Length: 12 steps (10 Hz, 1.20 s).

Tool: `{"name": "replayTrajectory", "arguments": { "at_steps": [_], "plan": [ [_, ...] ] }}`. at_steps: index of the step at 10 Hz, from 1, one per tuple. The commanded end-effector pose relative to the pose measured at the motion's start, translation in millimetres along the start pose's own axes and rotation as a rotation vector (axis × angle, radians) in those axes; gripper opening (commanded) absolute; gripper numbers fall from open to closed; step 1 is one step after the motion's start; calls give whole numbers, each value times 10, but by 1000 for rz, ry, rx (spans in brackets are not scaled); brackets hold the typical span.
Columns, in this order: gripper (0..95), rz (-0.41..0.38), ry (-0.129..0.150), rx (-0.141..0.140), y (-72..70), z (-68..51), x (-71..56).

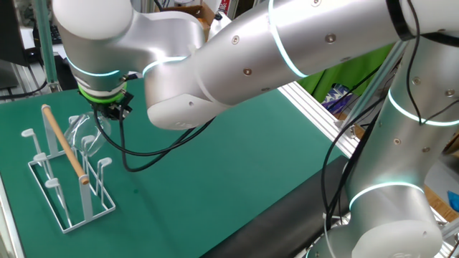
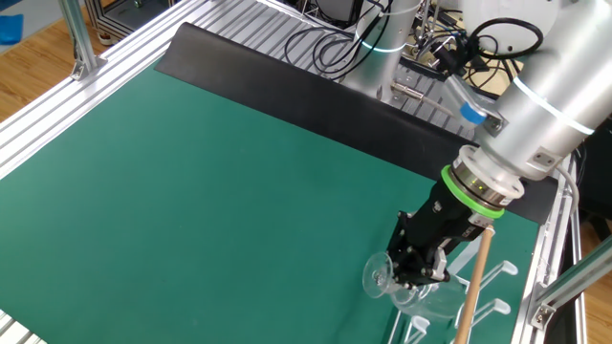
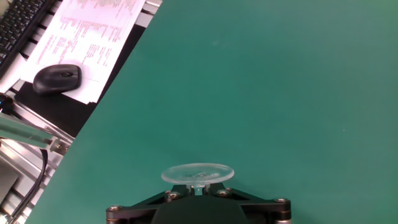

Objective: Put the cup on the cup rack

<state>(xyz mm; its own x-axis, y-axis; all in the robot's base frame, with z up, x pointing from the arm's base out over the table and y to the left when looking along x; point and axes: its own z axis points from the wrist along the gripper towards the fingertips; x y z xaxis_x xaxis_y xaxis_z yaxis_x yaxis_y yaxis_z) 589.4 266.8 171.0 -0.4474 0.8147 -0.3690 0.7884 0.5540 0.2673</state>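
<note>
A robot arm's gripper (image 2: 418,270) pinches the cup (image 2: 406,287) by its short stem, the jaws drawn nearly together around the glass. In the hand view the cup's round foot (image 3: 198,173) sits just past the gripper, facing outward over bare green mat (image 3: 280,81). The clear bowl lies tilted among the upright pegs of the cup rack (image 1: 64,190), just beside the rack's wooden rod handle (image 1: 64,144); whether the glass touches a peg cannot be told.

The rack stands near one corner of the mat, close to the aluminium frame rail (image 2: 559,287) at the table's edge. The rest of the mat stretches wide and uncluttered away from the rack. Beyond the mat's far edge, in the hand view, lie a computer mouse (image 3: 57,78) and a printed sheet (image 3: 93,31).
</note>
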Motion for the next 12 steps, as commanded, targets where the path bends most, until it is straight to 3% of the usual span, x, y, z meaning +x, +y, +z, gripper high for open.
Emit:
{"name": "replayTrajectory", "arguments": {
  "at_steps": [1,2,9,10,12],
  "plan": [
    [380,-1,0,-1,12,1,2],
    [570,-4,0,1,17,-6,8],
    [570,-64,21,31,37,-52,22],
    [570,-85,30,43,34,-69,15],
    [570,-143,85,93,22,-143,-29]
  ]
}}
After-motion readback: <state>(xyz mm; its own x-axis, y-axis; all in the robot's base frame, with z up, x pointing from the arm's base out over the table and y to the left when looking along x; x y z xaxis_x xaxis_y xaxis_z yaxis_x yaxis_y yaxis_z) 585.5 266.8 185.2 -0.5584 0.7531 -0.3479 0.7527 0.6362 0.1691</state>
